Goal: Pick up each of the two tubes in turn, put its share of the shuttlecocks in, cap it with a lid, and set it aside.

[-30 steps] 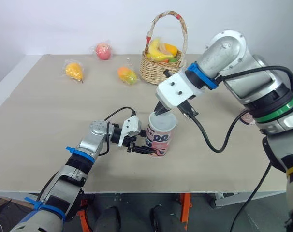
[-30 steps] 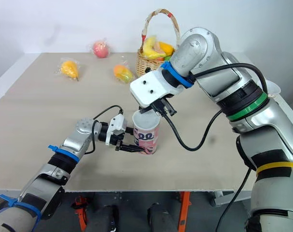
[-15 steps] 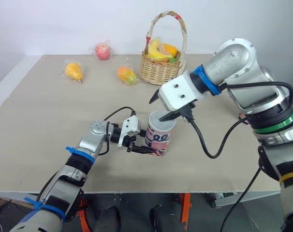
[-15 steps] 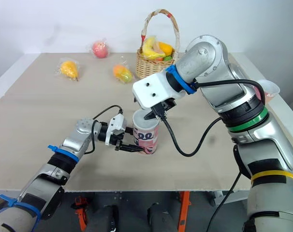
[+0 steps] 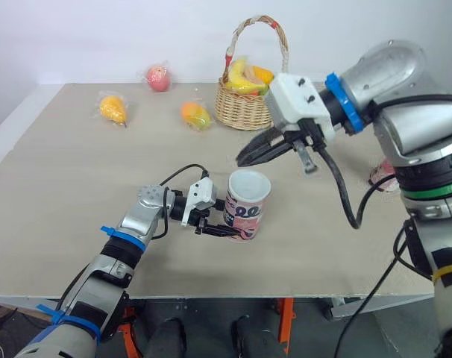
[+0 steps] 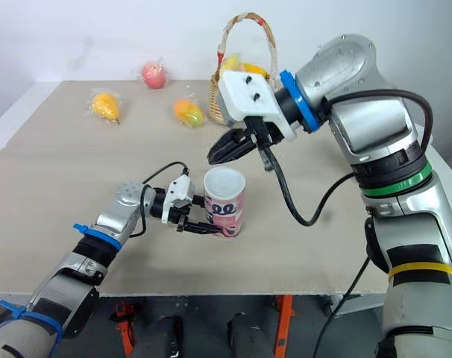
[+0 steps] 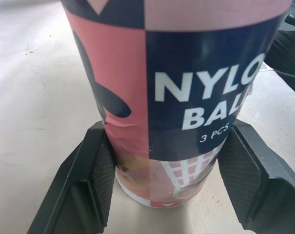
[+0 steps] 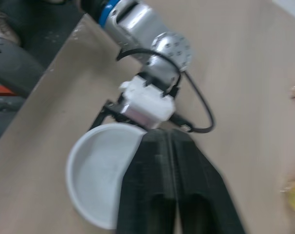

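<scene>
The tube (image 5: 246,208) stands upright on the table (image 5: 77,186), a little in from the near edge and near its middle from left to right. Its label is pink and navy with white lettering. A white lid (image 5: 248,181) with a raised rim covers its top. The left gripper (image 5: 224,228) reaches in from the robot's left and clamps the tube low down, near its base. In the left wrist view its two black fingers (image 7: 96,180) sit on opposite sides of the tube's lower wall, just above the tabletop. The right gripper (image 5: 247,155) hangs in the air above and just behind the tube, on the side toward the basket (image 5: 245,112). It is apart from the lid and angled down toward the robot's left. In the right wrist view its fingers (image 8: 152,195) are pressed flat together with only a thin seam between them and nothing held, and the lid's white disc shows just beside them. Three wrapped fruits lie well apart from the tube at the far side of the table: a red one (image 5: 159,78), a yellow-orange one (image 5: 113,109) and another orange one (image 5: 196,115) near the basket, which holds more fruit.
</scene>
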Controlling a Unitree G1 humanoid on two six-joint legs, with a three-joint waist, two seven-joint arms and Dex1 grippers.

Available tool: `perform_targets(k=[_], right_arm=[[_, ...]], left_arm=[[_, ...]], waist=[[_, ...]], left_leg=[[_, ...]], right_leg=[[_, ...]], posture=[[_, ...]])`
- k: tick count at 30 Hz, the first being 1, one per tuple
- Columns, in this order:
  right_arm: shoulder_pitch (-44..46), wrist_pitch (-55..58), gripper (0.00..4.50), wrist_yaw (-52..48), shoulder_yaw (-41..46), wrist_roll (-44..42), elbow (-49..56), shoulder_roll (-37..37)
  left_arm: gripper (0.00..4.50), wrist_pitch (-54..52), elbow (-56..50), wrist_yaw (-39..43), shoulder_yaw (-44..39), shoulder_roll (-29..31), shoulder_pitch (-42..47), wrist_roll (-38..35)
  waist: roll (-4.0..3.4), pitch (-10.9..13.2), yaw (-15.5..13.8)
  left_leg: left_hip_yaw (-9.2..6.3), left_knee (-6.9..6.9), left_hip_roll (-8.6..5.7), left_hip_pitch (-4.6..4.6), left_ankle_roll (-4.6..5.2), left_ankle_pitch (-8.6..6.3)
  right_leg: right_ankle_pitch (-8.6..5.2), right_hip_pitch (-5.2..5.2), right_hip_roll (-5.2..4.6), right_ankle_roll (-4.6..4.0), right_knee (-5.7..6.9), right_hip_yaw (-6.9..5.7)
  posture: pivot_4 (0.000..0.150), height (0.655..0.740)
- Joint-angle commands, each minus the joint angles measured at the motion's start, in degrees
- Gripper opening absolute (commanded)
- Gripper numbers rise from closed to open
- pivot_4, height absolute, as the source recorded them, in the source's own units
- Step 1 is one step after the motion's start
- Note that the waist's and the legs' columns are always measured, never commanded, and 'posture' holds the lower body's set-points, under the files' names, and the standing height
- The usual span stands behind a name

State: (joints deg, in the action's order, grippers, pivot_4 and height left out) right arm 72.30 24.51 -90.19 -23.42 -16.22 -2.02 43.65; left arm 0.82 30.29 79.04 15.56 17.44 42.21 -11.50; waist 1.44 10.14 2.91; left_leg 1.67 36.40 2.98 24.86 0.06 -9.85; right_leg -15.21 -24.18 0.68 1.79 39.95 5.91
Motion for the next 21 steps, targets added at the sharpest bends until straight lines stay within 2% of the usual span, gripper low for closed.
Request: perform_targets(k=[1, 14, 17, 19, 21], right_arm=[[0.1, -0.6, 0.1, -2.3, -0.3, -0.9, 2.4, 0.7], [-4.6, -6.6, 0.1, -2.3, -11.4, 8.8, 4.3, 2.9], [-7.0, -15.6, 0.1, -2.2, -14.7, 17.2, 2.9, 4.3], [-7.8, -19.5, 0.1, -1.8, -14.0, 19.7, 1.5, 3.6], [-6.0, -15.6, 0.1, -1.1, -9.1, 15.2, -0.3, 0.6]], left_arm=[[2.81, -1.0, 1.6, -1.5, -0.1, 1.7, -0.5, 2.2], [2.81, -1.2, 1.5, -1.7, -0.3, 1.9, -0.5, 2.1], [2.81, -1.2, 1.6, -1.8, -0.4, 1.9, -0.5, 2.1], [2.81, -1.2, 1.6, -1.9, -0.4, 1.9, -0.4, 2.1], [2.81, -1.2, 1.6, -2.1, -0.4, 1.9, -0.4, 2.0]], waist=[[0.0, 0.0, 0.0], [0.01, 0.0, 0.0], [0.1, -0.2, 0.0], [0.31, -0.3, 0.0], [0.45, -0.4, 0.2]], left_leg=[[-0.01, 0.0, 0.0, 0.01, 0.0, 0.0], [-0.03, 0.02, -0.01, 0.13, 0.0, 0.0], [-0.05, 0.02, 0.0, 0.09, 0.0, 0.0], [-0.03, 0.0, 0.0, -0.17, -0.01, -0.01], [-0.03, -0.03, 0.02, -0.57, -0.03, -0.02]], right_leg=[[0.0, 0.0, 0.01, 0.01, 0.0, -0.01], [0.12, -0.1, 0.01, 0.27, -0.01, -0.03], [0.13, -0.05, 0.01, 0.26, -0.01, -0.05], [0.0, 0.16, 0.02, 0.05, -0.02, -0.05], [-0.08, 0.5, 0.01, -0.07, -0.03, -0.05]], posture=[[0.15, 0.7393], [0.15, 0.7393], [0.15, 0.7393], [0.15, 0.7393], [0.15, 0.7393]])
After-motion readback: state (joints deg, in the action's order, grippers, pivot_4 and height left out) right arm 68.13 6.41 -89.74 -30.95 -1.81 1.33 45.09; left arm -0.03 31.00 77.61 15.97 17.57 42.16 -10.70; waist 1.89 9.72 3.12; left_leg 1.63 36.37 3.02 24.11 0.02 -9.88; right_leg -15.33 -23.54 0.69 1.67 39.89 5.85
